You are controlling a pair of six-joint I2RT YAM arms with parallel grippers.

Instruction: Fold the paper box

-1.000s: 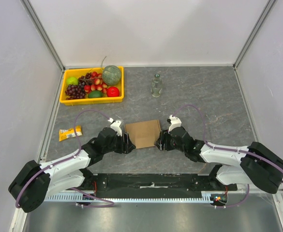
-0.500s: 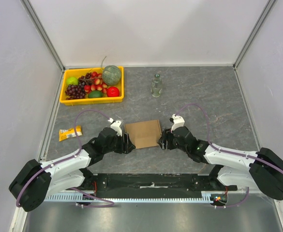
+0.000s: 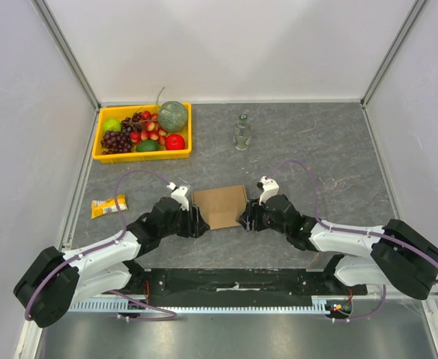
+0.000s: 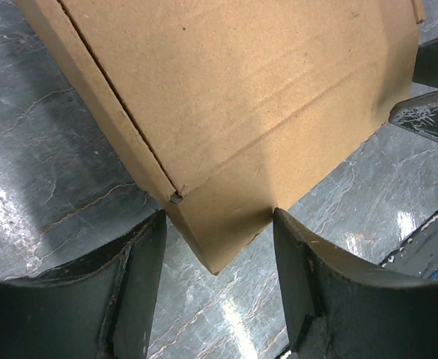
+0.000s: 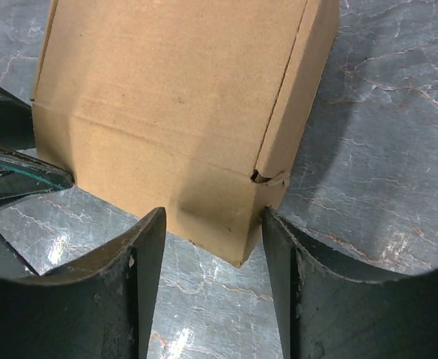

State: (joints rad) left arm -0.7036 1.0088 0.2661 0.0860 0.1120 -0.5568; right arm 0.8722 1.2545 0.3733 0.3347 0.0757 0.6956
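Note:
The paper box (image 3: 220, 207) is a flat brown cardboard mailer lying on the grey table between my two arms. My left gripper (image 3: 196, 221) is at its near left corner. In the left wrist view that corner of the paper box (image 4: 241, 97) pokes between the fingers of my left gripper (image 4: 219, 224), and both touch its edges. My right gripper (image 3: 245, 218) holds the near right corner. In the right wrist view the paper box (image 5: 174, 97) has a small torn notch on its side, and its corner sits wedged in my right gripper (image 5: 213, 224).
A yellow tray (image 3: 96, 146) of fruit stands at the back left. A clear glass bottle (image 3: 241, 132) is upright behind the box. A yellow snack packet (image 3: 109, 206) lies behind my left arm. White walls close in the table on three sides.
My right gripper drew back a little to the right half a second ago, then came back onto the box's corner. The box has nudged slightly left. The left arm has not moved.

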